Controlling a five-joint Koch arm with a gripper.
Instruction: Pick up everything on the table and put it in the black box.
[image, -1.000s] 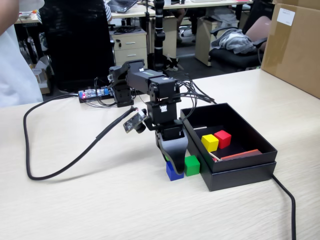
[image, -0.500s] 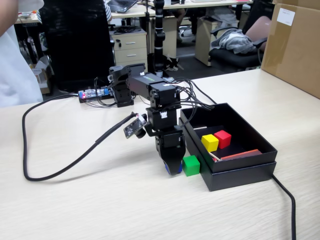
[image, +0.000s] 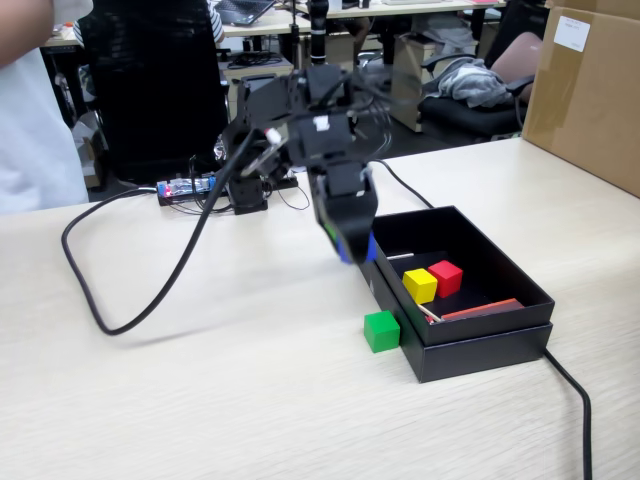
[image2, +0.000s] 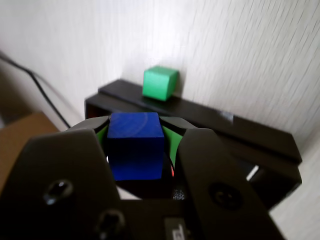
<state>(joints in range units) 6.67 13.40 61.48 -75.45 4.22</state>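
At frame centre of the fixed view, the small green cube (image: 381, 330) sits on the pale wooden table (image: 200, 400), touching the shallow matte black cardboard box (image: 480, 345) – yellow cube (image: 420, 285) and red cube (image: 446, 277) inside. The gripper (image: 345, 245), down beside it a second ago, now hangs lifted above the box's left rim. Both views show its fingers (image2: 197, 150) clamped on the small blue cube (image2: 135, 145).

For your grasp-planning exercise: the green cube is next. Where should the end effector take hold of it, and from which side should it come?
Grip the green cube from above, across its near and far faces as the fixed view shows them. Its right face sits close against the black box, leaving little room there for a finger; the other sides look free. The end effector first has to drop the blue cube it holds.
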